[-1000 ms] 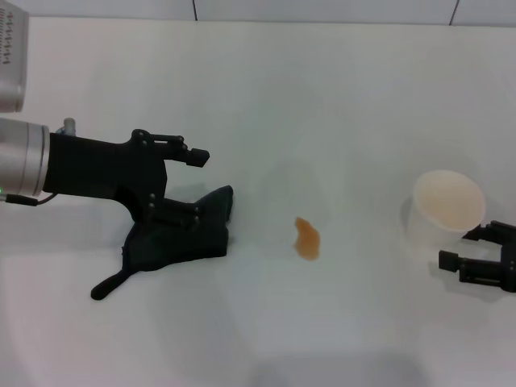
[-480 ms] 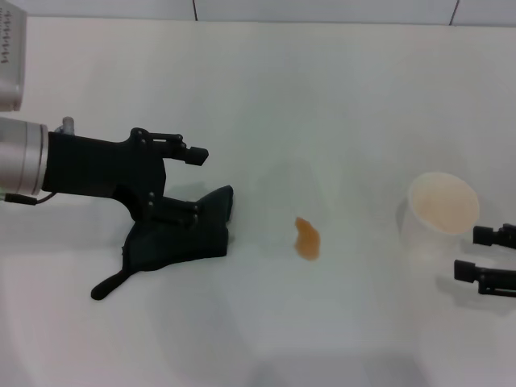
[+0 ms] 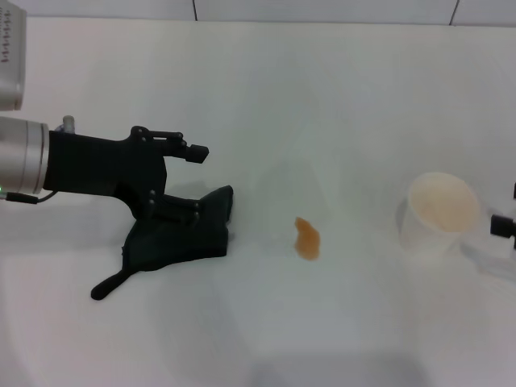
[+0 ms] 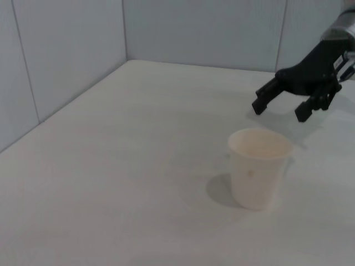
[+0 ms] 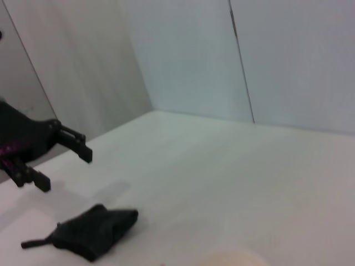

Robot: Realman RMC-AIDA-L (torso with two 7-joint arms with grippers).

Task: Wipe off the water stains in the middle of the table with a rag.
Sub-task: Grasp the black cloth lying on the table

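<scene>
The black rag (image 3: 173, 242) lies crumpled on the white table (image 3: 266, 97) at the left, its thin tail pointing to the front left. My left gripper (image 3: 192, 184) hovers over the rag's far edge, open, holding nothing. In the right wrist view the left gripper (image 5: 64, 170) hangs above the rag (image 5: 89, 235) with a gap between them. The water stains (image 3: 307, 239) are one small orange-brown blot mid-table, right of the rag. My right gripper (image 3: 504, 226) shows only at the right edge; the left wrist view shows the right gripper (image 4: 280, 111) open beyond the cup.
A translucent white cup (image 3: 439, 214) stands upright on the right side, between the stain and the right gripper; the cup (image 4: 258, 166) also appears in the left wrist view. Grey wall panels border the table's far edge.
My right gripper has pulled away from the cup to the right, nearly leaving the head view. The left arm, rag and stain have not moved.
</scene>
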